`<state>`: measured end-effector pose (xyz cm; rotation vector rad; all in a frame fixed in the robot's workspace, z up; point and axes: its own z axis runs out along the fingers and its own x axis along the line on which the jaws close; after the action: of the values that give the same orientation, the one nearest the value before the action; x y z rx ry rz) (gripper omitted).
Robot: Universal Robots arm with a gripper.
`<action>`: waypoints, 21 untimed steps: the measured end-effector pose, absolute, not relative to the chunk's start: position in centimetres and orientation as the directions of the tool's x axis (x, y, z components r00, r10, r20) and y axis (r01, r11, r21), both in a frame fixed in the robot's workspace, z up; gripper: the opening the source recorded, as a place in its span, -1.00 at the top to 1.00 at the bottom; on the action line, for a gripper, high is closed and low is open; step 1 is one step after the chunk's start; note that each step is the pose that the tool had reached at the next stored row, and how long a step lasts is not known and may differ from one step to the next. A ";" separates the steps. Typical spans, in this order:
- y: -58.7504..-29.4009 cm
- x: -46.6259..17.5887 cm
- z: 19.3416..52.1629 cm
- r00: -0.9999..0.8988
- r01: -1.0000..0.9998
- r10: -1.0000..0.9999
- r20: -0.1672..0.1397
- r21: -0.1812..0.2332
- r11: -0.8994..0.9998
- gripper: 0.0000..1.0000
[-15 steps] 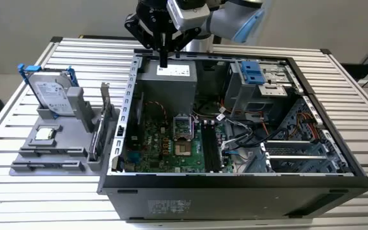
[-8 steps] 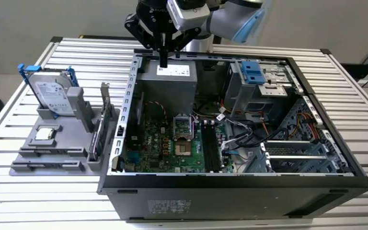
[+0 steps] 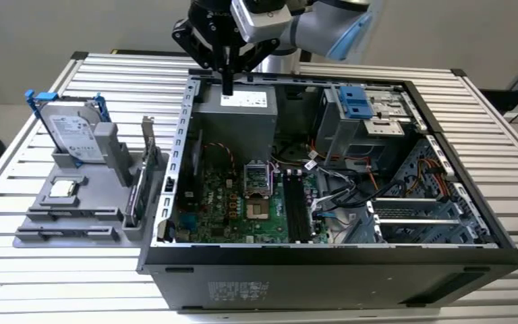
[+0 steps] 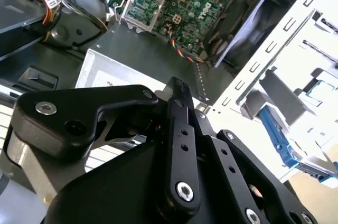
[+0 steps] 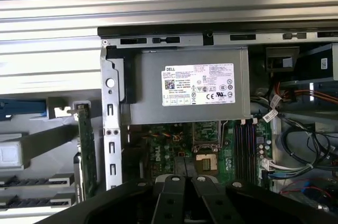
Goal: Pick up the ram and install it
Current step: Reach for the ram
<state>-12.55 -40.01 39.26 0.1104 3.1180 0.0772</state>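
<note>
The gripper (image 3: 227, 88) hangs over the power supply (image 3: 241, 108) at the far edge of the open case (image 3: 331, 260). Its fingers (image 5: 179, 167) are drawn close together, and I see nothing pinched between them. The ram (image 3: 133, 201), as best I can judge, is the thin dark strip standing on edge in the grey fixture (image 3: 34, 226) outside the case, on the exterior view's left. It is well apart from the gripper, though I can't rule out that this strip is an edge of the card (image 3: 146, 135) beside it. That closeness is the first worry: a grab aimed slightly off could land on the card or knock its bracket. Fingers this narrow would push the stick over rather than straddle it. The stick is very thin, so an off-centre pinch could let it swing or slip. The case wall stands between fixture and board, and a low carry could clip it. The slots (image 3: 293, 202) look empty, just beside the socket (image 3: 256, 177), with cables (image 3: 349, 196) looping near on the other side. A tilted or shifted ram would jam on a slot's lip or catch a cable, and pressing then could flex the board.
</note>
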 end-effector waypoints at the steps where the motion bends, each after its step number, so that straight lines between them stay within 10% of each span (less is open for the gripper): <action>1: -40.0 -12.7 39.3 -0.997 0.070 0.071 -0.019 0.050 0.996 1.00; 21: -40.0 -15.0 39.3 -0.997 0.070 0.071 -0.019 0.050 0.996 1.00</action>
<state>-14.98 -40.01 39.26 0.1105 3.1180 0.0771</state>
